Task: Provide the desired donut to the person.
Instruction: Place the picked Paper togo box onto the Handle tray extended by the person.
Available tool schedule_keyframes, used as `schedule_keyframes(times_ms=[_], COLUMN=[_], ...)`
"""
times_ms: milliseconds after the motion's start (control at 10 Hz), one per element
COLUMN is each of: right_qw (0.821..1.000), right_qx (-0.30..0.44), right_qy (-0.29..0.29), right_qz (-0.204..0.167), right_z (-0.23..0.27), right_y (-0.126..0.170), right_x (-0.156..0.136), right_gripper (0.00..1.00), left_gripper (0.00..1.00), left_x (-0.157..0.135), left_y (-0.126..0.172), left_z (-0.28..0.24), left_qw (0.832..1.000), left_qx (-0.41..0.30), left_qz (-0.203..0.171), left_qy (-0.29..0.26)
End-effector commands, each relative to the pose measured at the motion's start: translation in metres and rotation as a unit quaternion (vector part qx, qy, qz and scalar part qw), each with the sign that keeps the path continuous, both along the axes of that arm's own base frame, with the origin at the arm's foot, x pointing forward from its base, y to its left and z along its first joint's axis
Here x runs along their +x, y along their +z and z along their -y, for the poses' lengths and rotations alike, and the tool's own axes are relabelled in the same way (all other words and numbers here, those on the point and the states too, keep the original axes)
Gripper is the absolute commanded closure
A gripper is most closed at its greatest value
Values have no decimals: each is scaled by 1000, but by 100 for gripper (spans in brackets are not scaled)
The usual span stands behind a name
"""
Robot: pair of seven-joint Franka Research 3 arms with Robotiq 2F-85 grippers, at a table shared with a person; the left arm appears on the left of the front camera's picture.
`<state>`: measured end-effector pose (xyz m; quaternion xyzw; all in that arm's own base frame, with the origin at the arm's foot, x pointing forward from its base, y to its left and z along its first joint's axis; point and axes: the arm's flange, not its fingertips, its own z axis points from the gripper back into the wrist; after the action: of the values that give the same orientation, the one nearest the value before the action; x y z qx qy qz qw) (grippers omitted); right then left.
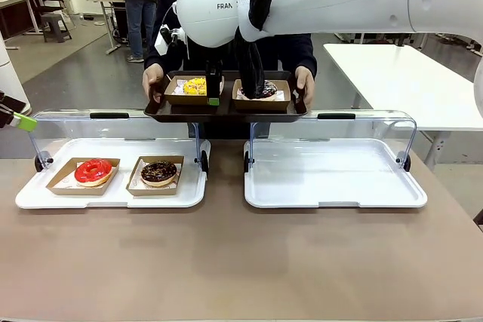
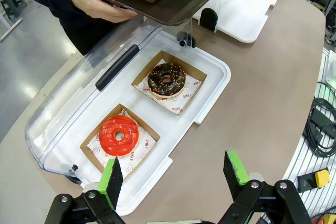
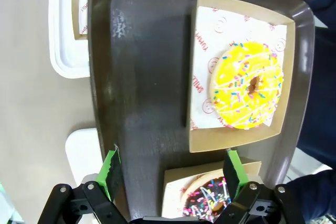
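Note:
The person (image 1: 226, 50), in a dark sweatshirt, holds a dark tray (image 1: 226, 108) in both hands at the far side. On it are a boxed yellow sprinkled donut (image 1: 195, 86) and a boxed chocolate sprinkled donut (image 1: 266, 91). My right gripper (image 1: 213, 96) hangs just above the tray between the two boxes. In the right wrist view my right gripper (image 3: 172, 167) is open and empty over the dark tray (image 3: 142, 66), with the yellow donut (image 3: 247, 85) beyond it and the chocolate donut (image 3: 210, 198) near its finger. My left gripper (image 2: 174, 174) is open and empty, above the table's left end (image 1: 15, 115).
A white tray (image 1: 30, 194) with its clear lid raised holds a red glazed donut (image 1: 93, 171) and a chocolate donut (image 1: 158, 173) in boxes. A second white tray (image 1: 332, 175), lid raised, is bare. The person's hand (image 2: 97, 1) grips the dark tray's edge. Another table (image 1: 407, 81) stands at the right.

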<state>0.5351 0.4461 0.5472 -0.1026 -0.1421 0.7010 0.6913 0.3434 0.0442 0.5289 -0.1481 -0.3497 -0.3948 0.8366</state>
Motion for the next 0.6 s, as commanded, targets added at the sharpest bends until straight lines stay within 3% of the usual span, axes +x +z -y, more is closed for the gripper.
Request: schedule_keyframes(times_ms=[0, 400, 500], right_qw=[1000, 1000, 999], right_qx=[4, 0, 34], right_qy=[0, 0, -21], right_qz=[4, 0, 9], right_z=[1, 0, 50], right_y=[-4, 0, 34], right_x=[-1, 0, -18], right_gripper=[0, 0, 0], left_gripper=[0, 0, 0], left_x=[0, 0, 0], left_y=[-1, -1, -1], left_z=[-1, -1, -1], left_qw=[1000, 1000, 1000], left_qx=[-7, -7, -7], left_qz=[0, 0, 0], left_qy=[-1, -1, -1])
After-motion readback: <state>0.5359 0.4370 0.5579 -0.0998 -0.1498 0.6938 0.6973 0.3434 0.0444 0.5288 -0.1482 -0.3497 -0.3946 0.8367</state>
